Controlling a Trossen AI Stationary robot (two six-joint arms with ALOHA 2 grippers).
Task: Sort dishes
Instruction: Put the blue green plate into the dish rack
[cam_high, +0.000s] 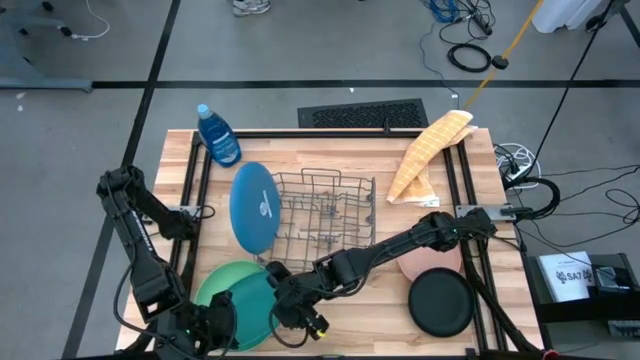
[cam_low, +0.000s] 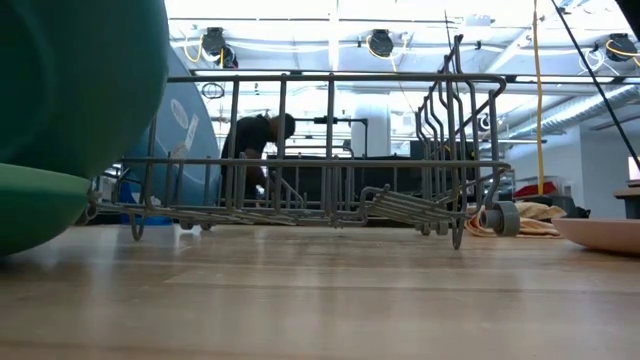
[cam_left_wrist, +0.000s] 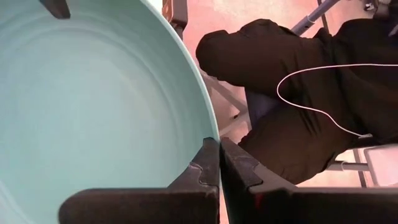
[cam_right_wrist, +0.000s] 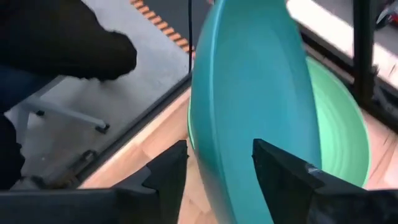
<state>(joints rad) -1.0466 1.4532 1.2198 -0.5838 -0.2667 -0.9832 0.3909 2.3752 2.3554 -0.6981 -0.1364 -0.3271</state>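
The dark green plate (cam_high: 255, 300) stands tilted over the light green plate (cam_high: 210, 285), which lies on the table near the front left. My left gripper (cam_high: 215, 325) is shut on the dark green plate's rim. My right gripper (cam_high: 290, 308) is open, with one finger on each side of that plate's rim (cam_right_wrist: 214, 186). The blue plate (cam_high: 253, 205) leans on edge against the wire rack (cam_high: 325, 210). The pink plate (cam_high: 430, 262) and the black plate (cam_high: 440, 303) lie flat at the front right. My left gripper pinches the dark green plate's rim (cam_left_wrist: 208, 134) between its two fingers, which come from the table's near side. The plate (cam_low: 80, 70) is tilted steeply, one side raised above the light green plate (cam_low: 30, 205). My right gripper (cam_right_wrist: 219, 148) straddles the rim; I cannot tell whether it touches.
The grey wire rack stands mid-table. A blue bottle (cam_high: 218, 135) lies at the far left and a yellow cloth (cam_high: 430, 155) at the far right. My right arm reaches across the pink plate. A person in dark clothes (cam_left_wrist: 298, 93) sits beyond the table's near edge.
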